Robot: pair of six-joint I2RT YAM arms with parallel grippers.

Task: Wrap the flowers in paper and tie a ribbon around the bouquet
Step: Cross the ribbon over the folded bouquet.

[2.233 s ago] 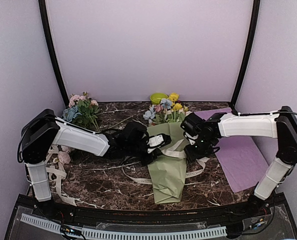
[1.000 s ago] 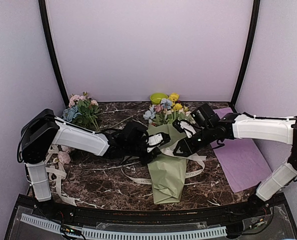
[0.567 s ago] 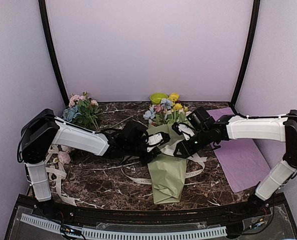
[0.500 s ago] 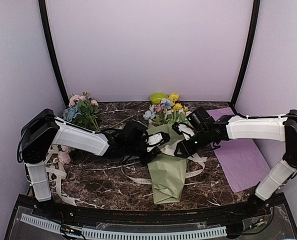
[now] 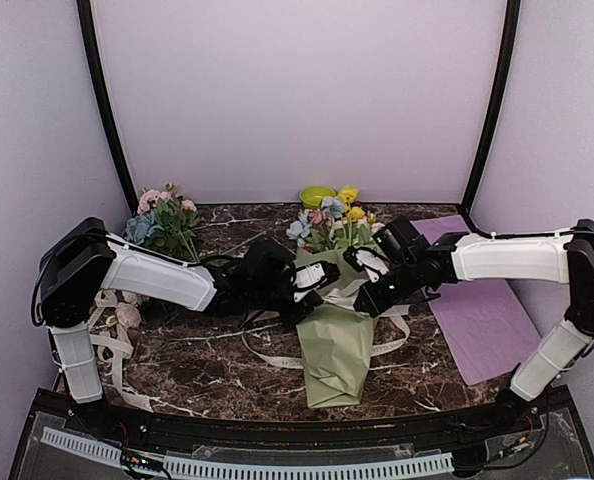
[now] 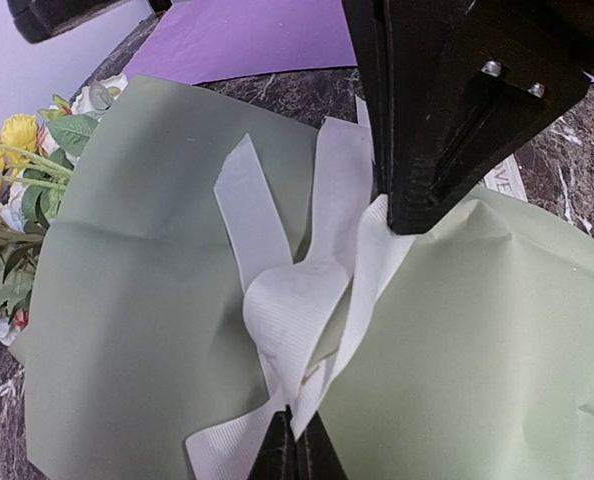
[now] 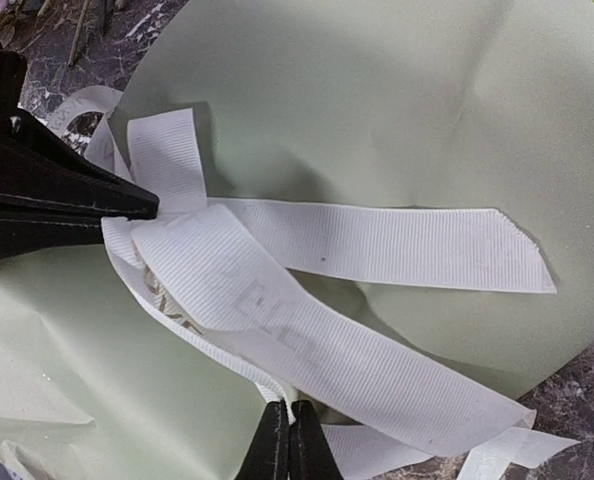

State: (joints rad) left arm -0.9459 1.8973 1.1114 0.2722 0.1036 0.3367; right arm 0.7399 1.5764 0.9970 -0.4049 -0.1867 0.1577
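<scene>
Purple sheet (image 5: 487,310) lies flat at right, loose flower cluster (image 5: 165,222) back left, on marble table (image 5: 197,360).

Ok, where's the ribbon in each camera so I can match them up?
Top external: ribbon mid-frame, crossing the sage-green paper.
Left wrist: centre, strands crossed over that paper.
Right wrist: centre-left, strands fanning right.
Shared landmark: the sage-green paper beneath it.

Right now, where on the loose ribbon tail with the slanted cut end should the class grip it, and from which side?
Probably just short of the cut end of the ribbon tail, coming from above and pinching across its width: it lies flat and straight on the green paper, with its end free.
</scene>
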